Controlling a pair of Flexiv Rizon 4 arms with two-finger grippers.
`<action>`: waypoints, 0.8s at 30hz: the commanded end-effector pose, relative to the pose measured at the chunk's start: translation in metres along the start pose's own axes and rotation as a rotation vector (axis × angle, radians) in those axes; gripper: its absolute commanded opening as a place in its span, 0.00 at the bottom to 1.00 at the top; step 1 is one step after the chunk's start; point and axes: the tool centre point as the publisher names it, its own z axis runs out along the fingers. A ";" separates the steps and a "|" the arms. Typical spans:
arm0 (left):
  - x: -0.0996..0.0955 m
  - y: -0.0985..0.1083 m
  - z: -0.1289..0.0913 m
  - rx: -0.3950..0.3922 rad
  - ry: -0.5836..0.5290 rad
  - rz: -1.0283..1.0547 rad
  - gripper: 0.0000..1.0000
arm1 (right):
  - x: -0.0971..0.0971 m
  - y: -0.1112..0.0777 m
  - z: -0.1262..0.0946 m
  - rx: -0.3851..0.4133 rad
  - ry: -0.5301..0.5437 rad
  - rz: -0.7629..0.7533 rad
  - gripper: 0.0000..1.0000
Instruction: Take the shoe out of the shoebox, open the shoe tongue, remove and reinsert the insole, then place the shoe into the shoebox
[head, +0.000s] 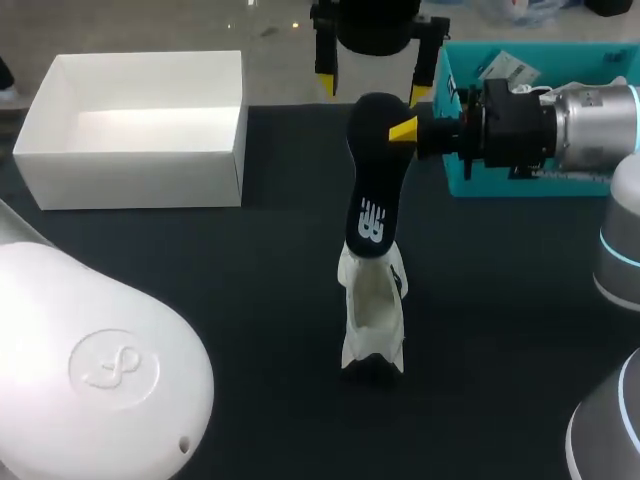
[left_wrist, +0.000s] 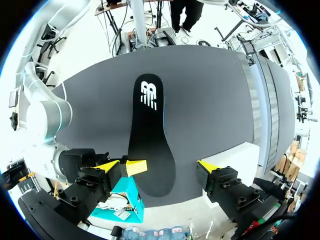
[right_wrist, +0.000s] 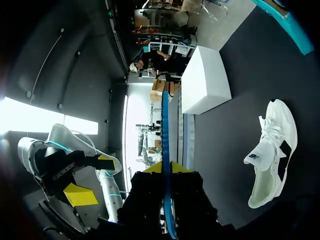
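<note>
My right hand (head: 398, 129) grips the insole (head: 372, 195) above the shoe (head: 372, 315) on the surface (head: 200, 300); my left hand (head: 372, 80) hangs open.

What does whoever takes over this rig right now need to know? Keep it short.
right gripper: shut on the black insole, holding it by one end above the table.
left gripper: open, fingers either side of the insole, not touching it.
shoe: lying on the table, without its insole.
shoebox: no shoe in it.
Done: shoe out of the box, insole removed.
Left: reinsert the insole, put the shoe back in the shoebox.
</note>
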 end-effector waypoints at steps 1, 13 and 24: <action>0.001 -0.001 0.001 0.000 -0.026 -0.006 1.00 | 0.001 0.001 0.002 0.005 -0.006 0.001 0.00; 0.001 -0.003 0.000 0.003 -0.044 -0.016 1.00 | 0.001 0.001 -0.001 0.011 -0.009 0.002 0.00; -0.001 -0.003 -0.002 0.003 -0.079 -0.023 1.00 | 0.001 0.001 -0.003 0.015 -0.010 0.004 0.00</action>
